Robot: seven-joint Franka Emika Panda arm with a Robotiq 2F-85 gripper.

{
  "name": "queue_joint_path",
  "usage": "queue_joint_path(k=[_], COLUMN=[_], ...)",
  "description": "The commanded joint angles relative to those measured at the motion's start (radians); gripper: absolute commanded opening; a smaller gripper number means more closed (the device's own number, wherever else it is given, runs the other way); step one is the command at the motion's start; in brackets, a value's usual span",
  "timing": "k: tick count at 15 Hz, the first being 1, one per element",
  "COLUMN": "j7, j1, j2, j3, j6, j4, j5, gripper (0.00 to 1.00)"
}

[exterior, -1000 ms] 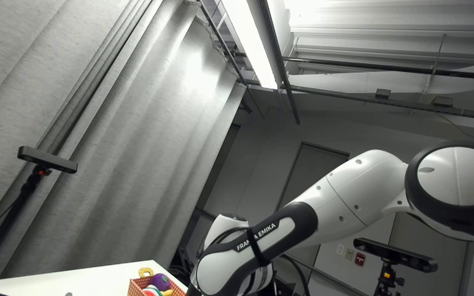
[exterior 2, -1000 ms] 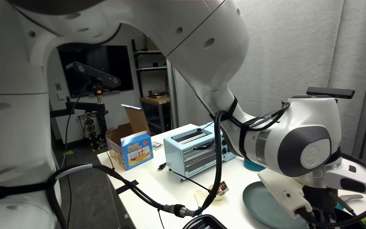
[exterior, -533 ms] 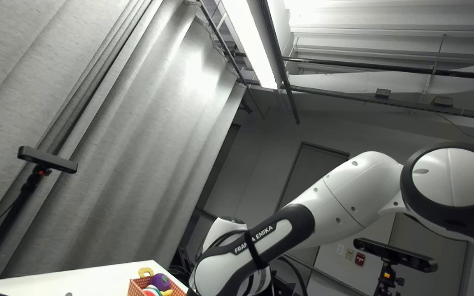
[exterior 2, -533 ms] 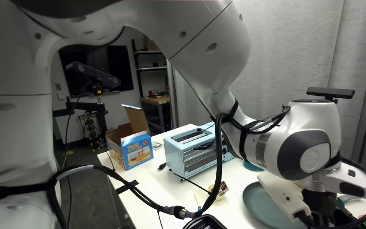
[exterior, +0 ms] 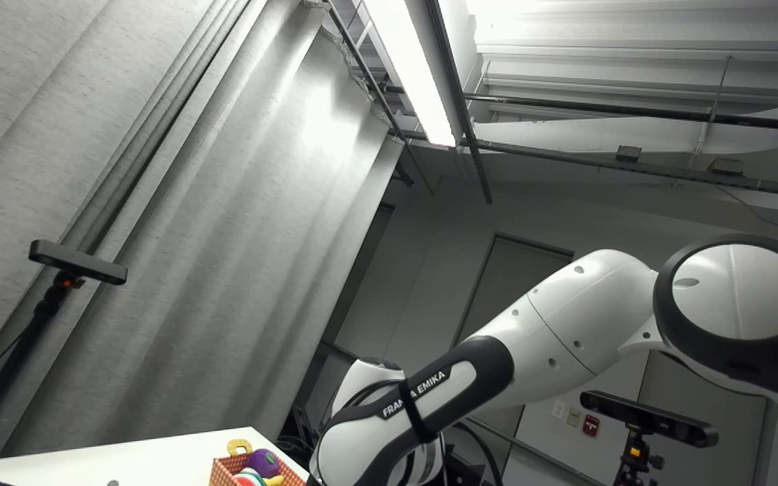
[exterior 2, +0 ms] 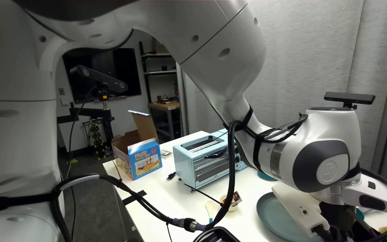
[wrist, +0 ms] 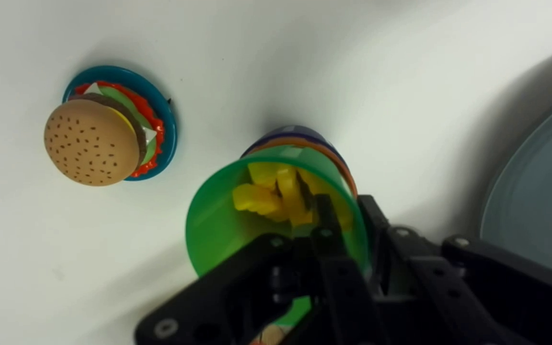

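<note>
A green cup stands tilted in perspective in the wrist view, with several yellow pieces inside. My gripper straddles its rim: one finger is inside the cup, the other outside. The fingers are partly apart, with a gap between the inner finger and the wall; the outer finger is close to or touching the wall. A purple and orange rim shows just behind the cup. A toy burger sits on a small teal plate nearby. In an exterior view the gripper body shows, its fingertips cut off.
A grey-green plate lies beside the gripper. A light-blue toaster oven, a blue box, a cream spoon and a black rack are on the white table. A red basket holds toy food. Cables hang from the arm.
The arm has come down a little, and the wrist and gripper sit lower in the exterior view. The objects on the table have not visibly moved.
</note>
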Motion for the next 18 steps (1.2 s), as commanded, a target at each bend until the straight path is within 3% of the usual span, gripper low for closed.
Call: queue_joint_path(k=[1,7,15,17,18], j7=[-0.027,-0.027,-0.019,-0.009,-0.007], j1=[0.0,0.001,0.006,0.012,0.015], j2=[0.007,0.008,-0.005,-0.013,-0.016], j3=[-0.002,-0.001,-0.004,-0.007,-0.007], j6=[0.022,0.023,0.026,0.025,0.026], j4=[0.003,0.002,-0.007,-0.011,-0.013], j5=[0.029,0.028,0.016,0.003,0.0], gripper=[0.42,0.72,0.77,0.95,0.98])
